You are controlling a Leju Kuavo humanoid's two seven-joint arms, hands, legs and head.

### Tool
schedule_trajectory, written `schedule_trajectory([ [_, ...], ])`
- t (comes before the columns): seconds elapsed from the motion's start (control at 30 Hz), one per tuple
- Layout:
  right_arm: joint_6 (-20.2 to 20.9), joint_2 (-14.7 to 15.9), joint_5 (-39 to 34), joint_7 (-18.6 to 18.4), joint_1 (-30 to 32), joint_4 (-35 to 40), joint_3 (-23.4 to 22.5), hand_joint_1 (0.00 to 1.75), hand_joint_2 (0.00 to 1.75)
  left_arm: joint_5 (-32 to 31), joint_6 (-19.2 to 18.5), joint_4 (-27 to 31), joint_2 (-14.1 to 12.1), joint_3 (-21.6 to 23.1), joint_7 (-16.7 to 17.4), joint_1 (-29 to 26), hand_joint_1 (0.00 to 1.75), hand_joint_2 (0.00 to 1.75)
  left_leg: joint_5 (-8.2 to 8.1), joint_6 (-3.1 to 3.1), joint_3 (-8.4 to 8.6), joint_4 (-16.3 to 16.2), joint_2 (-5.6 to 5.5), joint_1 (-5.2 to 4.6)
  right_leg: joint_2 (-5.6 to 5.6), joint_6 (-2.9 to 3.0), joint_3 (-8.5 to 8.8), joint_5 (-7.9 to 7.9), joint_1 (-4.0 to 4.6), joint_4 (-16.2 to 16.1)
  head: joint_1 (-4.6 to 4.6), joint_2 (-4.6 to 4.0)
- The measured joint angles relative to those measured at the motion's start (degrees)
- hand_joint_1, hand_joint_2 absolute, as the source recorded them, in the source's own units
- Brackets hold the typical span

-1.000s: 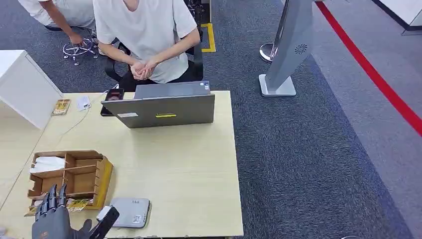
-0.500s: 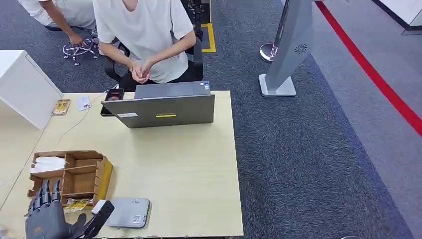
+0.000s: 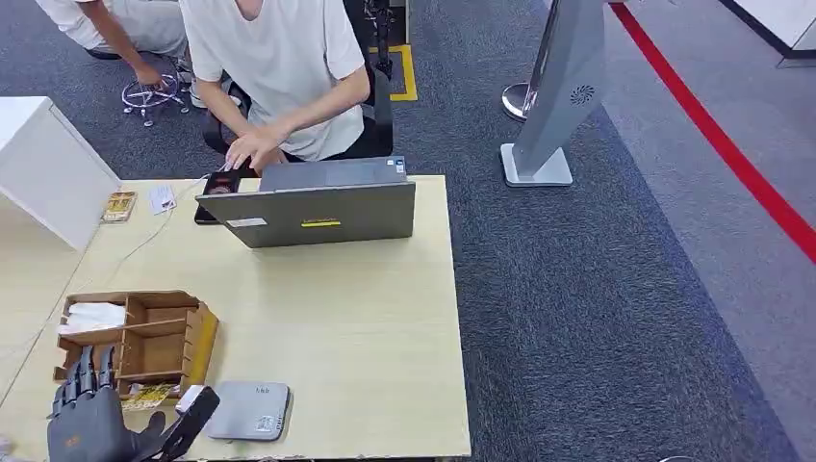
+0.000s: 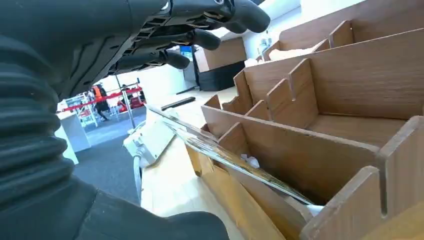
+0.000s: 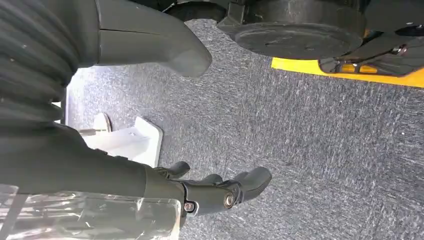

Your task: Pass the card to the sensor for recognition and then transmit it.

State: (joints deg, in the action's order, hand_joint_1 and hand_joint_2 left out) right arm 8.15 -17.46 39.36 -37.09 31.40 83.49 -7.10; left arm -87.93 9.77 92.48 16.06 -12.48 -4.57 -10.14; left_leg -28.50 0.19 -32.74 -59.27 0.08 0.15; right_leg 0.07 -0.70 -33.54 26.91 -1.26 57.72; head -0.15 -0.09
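Dark fingers of the left hand [image 3: 85, 428] were spread and held nothing, hovering at the wooden organizer [image 3: 144, 342], seemingly to reach the card [image 3: 149, 395] in its nearest slot. The grey sensor [image 3: 248, 410] lay just beside. The right hand [image 5: 210, 192] hung empty, fingers loosely apart. Farther off, a person [image 3: 279, 67] sat behind the laptop [image 3: 318, 212].

Across my pale wooden table [image 3: 366, 318] a grey open laptop [image 3: 318, 207] faces a seated person in white [image 3: 279, 67].

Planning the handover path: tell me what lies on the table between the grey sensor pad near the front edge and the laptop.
Head view: bare tabletop between the sensor pad and the laptop. The wooden organizer stands off to one side.
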Motion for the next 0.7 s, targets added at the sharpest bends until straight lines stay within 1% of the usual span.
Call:
schedule_trajectory([
  [0.03, 0.02, 0.00, 0.00, 0.00, 0.00, 0.00, 0.00, 0.00, 1.75, 0.00, -0.11, 0.00, -0.02, 0.00, 0.09, 0.00, 1.75, 1.75, 0.00, 0.00, 0.00, 0.00, 0.00, 0.00, 0.00, 0.00, 0.00, 0.00, 0.00, 0.00, 0.02, 0.00],
  [0.13, 0.07, 0.00, 0.00, 0.00, 0.00, 0.02, 0.00, 0.00, 1.75, 0.00, -1.01, 0.00, -0.02, 0.07, 0.31, 0.00, 1.75, 1.75, 0.00, 0.00, 0.01, 0.00, 0.00, 0.00, 0.00, 0.00, 0.00, 0.00, 0.00, 0.00, 0.02, 0.02],
  [0.27, 0.07, 0.00, 0.02, 0.00, -0.01, 0.02, 0.00, 0.00, 1.75, 0.00, -3.17, 0.79, 0.31, 0.42, -0.61, -0.05, 1.75, 1.75, 0.00, 0.00, 0.00, 0.00, 0.00, 0.00, 0.00, 0.00, 0.01, 0.00, 0.00, 0.00, 0.02, 0.00],
  [0.7, 0.15, 0.00, 0.04, 0.00, -0.03, 0.02, -0.02, 0.00, 1.75, 0.00, -3.65, 1.16, 0.81, 0.55, -1.84, -0.04, 1.75, 1.75, 0.00, 0.00, 0.00, 0.00, 0.00, 0.00, 0.00, 0.00, 0.01, 0.00, 0.00, 0.00, 0.02, 0.00],
])
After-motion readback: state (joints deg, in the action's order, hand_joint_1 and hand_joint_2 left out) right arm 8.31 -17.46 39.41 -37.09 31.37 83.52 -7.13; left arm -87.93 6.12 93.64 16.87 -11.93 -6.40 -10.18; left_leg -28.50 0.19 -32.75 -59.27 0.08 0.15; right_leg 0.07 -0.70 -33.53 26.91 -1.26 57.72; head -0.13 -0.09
